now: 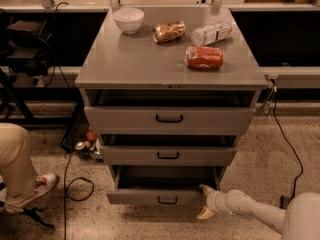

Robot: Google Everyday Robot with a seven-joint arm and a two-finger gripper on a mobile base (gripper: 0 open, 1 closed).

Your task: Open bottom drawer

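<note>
At floor level, cream two-finger gripper (204,201) sits just right of the pulled-out grey metal bottom drawer (140,196), fingers spread wide, holding nothing

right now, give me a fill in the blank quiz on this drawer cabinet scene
1. The grey metal cabinet has ___ drawers.
2. The red soda can on the cabinet top lies on its ___.
3. Seen from the camera, the white pincer, fingers spread, sits near the floor by the ___ end of the narrow grey bottom drawer.
4. Seen from the camera, the round white bowl stands at the top's back ___ corner.

Missing words: three; side; right; left
</note>
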